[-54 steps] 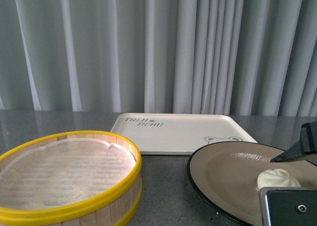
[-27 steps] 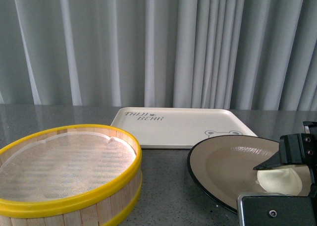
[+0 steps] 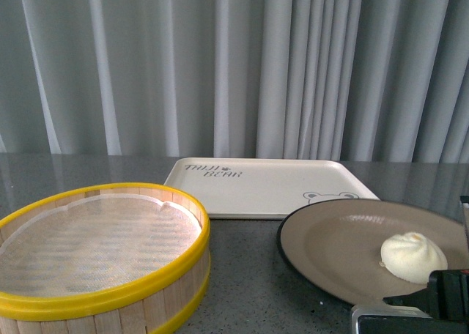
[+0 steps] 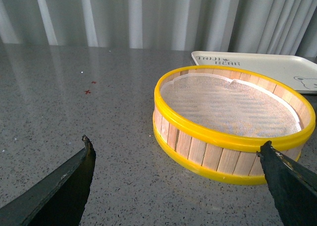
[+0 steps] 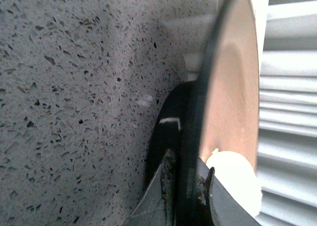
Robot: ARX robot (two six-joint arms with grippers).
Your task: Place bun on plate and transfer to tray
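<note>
pinching with the right claw [image 5: 190, 167] the black rim of a round beige plate [image 3: 333, 240] bearing a small white pleated bun [image 3: 413, 256], holding the left claw [image 4: 176, 141] spread wide.

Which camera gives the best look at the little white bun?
The front view: the whole bun, pleated top included, sits on the plate. The right wrist view catches only a blurred white piece beside the plate's rim. The left wrist view misses it.

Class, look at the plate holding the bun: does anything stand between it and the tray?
Nothing visible does. The tray lies directly behind the plate with its surface bare, and the steamer basket sits off to the left, clear of that path.
</note>
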